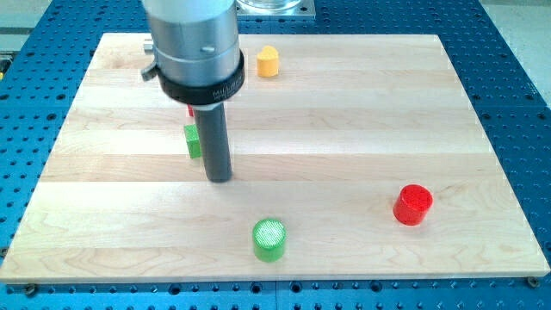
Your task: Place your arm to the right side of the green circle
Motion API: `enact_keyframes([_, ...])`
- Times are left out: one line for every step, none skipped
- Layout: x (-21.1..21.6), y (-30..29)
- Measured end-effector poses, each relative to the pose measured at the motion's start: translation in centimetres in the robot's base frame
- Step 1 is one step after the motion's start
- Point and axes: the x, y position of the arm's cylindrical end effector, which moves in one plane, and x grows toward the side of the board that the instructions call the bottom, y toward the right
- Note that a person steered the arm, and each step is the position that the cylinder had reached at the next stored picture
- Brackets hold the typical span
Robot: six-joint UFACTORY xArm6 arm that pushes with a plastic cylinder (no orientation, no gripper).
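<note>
The green circle is a short green cylinder near the view's bottom centre of the wooden board. My tip rests on the board above and to the left of the green circle, apart from it. A second green block sits just left of the rod, partly hidden by it; its shape is unclear. A sliver of a red block shows behind the rod.
A red cylinder stands at the view's right, lower half. A yellow block sits near the board's top edge. The arm's grey body covers the top left. A blue perforated table surrounds the board.
</note>
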Motion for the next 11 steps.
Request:
enact_keyframes([-0.1,-1.3])
enact_keyframes([-1.1,-3.0])
enact_keyframes([-2.8,-4.6])
enact_keyframes([-3.4,-5.4])
enact_keyframes([-1.8,-5.3])
enact_keyframes([1.2,0.9])
enact_keyframes([2.4,10.3])
enact_keyframes([8.7,18.8])
enact_keyframes([10.7,14.6])
enact_keyframes([10.4,9.5])
enact_keyframes([8.0,4.8])
